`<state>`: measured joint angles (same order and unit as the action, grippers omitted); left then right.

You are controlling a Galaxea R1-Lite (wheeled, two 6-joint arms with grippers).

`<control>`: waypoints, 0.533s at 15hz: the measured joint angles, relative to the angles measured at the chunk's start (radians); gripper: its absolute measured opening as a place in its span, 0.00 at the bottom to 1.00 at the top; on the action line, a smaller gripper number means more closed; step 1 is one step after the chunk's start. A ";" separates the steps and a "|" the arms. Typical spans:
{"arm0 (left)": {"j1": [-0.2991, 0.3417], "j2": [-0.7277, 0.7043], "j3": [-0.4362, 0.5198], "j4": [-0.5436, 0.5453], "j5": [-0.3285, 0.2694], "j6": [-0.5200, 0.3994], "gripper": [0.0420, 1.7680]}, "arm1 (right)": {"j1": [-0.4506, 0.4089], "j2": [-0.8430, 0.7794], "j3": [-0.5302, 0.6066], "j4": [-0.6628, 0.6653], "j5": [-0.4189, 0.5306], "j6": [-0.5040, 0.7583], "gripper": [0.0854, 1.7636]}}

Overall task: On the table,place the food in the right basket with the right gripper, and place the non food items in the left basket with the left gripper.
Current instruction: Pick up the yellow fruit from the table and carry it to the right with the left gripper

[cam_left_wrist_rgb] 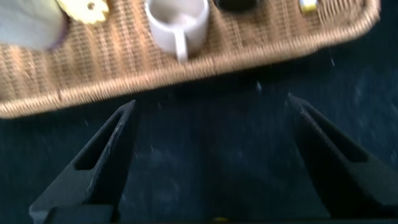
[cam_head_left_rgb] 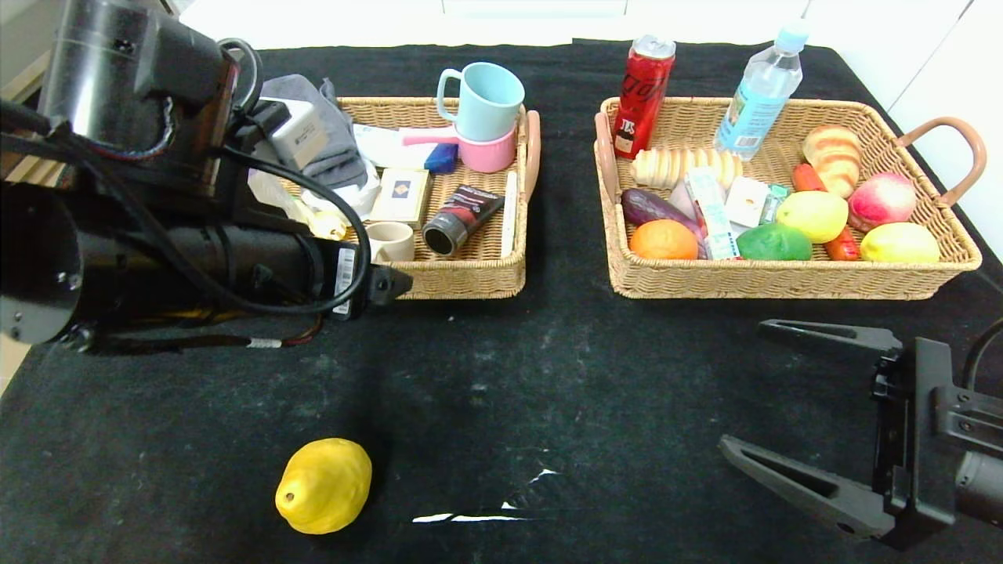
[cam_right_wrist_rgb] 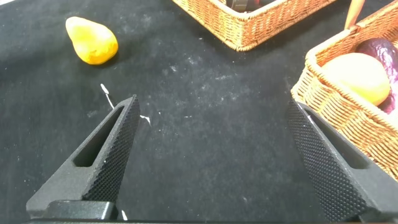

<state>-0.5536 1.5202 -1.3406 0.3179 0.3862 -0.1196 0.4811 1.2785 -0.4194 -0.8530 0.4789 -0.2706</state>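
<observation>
Yellow bumpy fruit [cam_head_left_rgb: 323, 486] alone remains on the black counter [cam_head_left_rgb: 548, 376]

We see the left basket [cam_head_left_rgb: 470, 274] already holding the cream cup [cam_head_left_rgb: 390, 241], tube [cam_head_left_rgb: 461, 219] and pen [cam_head_left_rgb: 509, 213]; our left gripper [cam_left_wrist_rgb: 211, 158] hangs released and empty just before its near rim; our right gripper [cam_head_left_rgb: 799, 392] gapes wide, empty, well apart from the fruit; the right basket [cam_head_left_rgb: 783, 278] awaits it.

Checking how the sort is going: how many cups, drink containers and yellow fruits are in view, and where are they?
Cups: 3 (light blue mug, pink cup, cream cup, all in the left basket)
Drink containers: 2 (red can, water bottle, in the right basket)
Yellow fruits: 3 (lemon, yellow-green fruit, in the right basket; bumpy yellow fruit on the table)
Total: 8
</observation>
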 joint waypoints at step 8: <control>-0.066 -0.106 0.226 0.167 -0.017 -0.098 0.96 | 0.008 0.003 0.005 0.002 0.001 0.000 0.97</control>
<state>-0.6200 1.4138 -1.1145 0.4849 0.3694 -0.2174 0.4887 1.2815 -0.4145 -0.8511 0.4800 -0.2709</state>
